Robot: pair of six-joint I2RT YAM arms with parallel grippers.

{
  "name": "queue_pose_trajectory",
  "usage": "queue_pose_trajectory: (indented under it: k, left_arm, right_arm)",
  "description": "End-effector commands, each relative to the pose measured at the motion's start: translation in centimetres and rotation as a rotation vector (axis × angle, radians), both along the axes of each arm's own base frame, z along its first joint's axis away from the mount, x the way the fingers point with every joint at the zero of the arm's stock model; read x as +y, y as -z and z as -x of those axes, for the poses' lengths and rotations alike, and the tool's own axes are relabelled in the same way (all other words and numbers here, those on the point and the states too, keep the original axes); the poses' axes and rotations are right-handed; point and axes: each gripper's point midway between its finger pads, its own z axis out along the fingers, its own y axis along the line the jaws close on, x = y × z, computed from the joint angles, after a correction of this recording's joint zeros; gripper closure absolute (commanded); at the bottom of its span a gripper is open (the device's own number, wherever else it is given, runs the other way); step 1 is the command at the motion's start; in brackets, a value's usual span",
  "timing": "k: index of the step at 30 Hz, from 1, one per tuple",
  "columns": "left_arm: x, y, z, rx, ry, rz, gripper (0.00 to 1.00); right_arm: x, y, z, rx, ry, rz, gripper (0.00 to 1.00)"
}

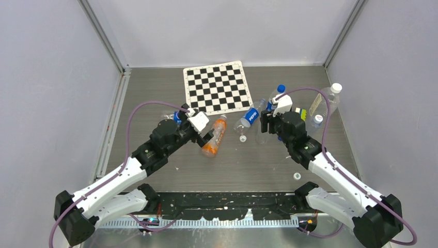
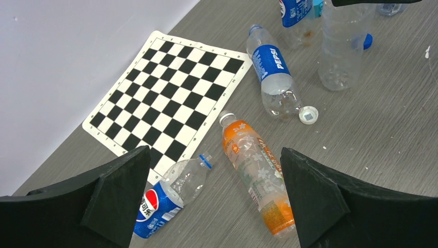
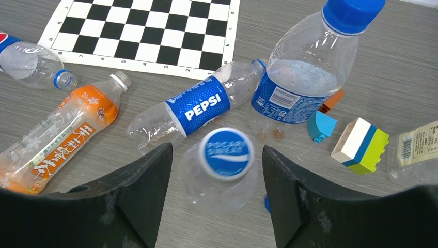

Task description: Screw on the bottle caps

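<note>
right pincer (image 3: 216,151) apart, straddling blue cap (image 3: 226,153) atop upright bottle (image 3: 222,194) | left pincer (image 2: 214,152) apart, nothing held | white cap (image 2: 308,114) loose on counter (image 2: 387,155) by lying pepsi bottle (image 2: 271,67) | risk: light unbraced bottle tipped if cap is clamped off-centre

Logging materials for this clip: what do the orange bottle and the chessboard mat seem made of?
Orange bottle: thin clear plastic, glossy, under a printed wrap; highlights run along its side. Chessboard mat: probably flexible vinyl or coated sheet, matte, thin and flat with rounded corners.
</note>
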Motion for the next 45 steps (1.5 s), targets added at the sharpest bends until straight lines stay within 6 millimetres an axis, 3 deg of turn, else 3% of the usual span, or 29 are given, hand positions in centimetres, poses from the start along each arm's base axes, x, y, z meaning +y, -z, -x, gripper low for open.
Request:
queue_pose_trajectory:
  k: [1, 15, 22, 28, 32, 39, 45]
  left_arm:
    - [-0.1, -1.9, -0.2, -0.059, 0.005, 0.048, 0.0]
    - [-0.1, -2.0, -0.1, -0.059, 0.006, 0.052, 0.0]
    - [0.5, -3.0, -0.1, -0.081, -0.014, 0.066, 0.0]
    - [2.8, -6.6, 0.5, -0.125, -0.089, 0.11, 0.0]
    - [5.2, -8.1, 2.2, -0.11, -0.13, 0.135, 0.0]
    - [10.1, -7.3, 5.6, -0.066, -0.236, 0.3, 0.0]
    - [12.4, -6.0, 8.3, -0.078, -0.231, 0.435, 0.0]
  right_arm:
    - [0.1, -3.6, -0.1, -0.076, -0.01, -0.036, 0.29]
    - [-0.3, -6.2, 0.6, -0.134, -0.01, -0.073, 0.21]
    - [-2.1, -8.9, 2.3, -0.195, 0.061, -0.163, 0.07]
    - [-6.5, -12.4, 6.8, -0.304, 0.16, -0.225, 0.04]
    - [-9.6, -13.6, 10.3, -0.397, 0.203, -0.241, 0.04]
    - [-14.0, -13.3, 15.1, -0.467, 0.29, -0.256, 0.02]
    - [-14.9, -13.3, 16.9, -0.438, 0.274, -0.203, 0.0]
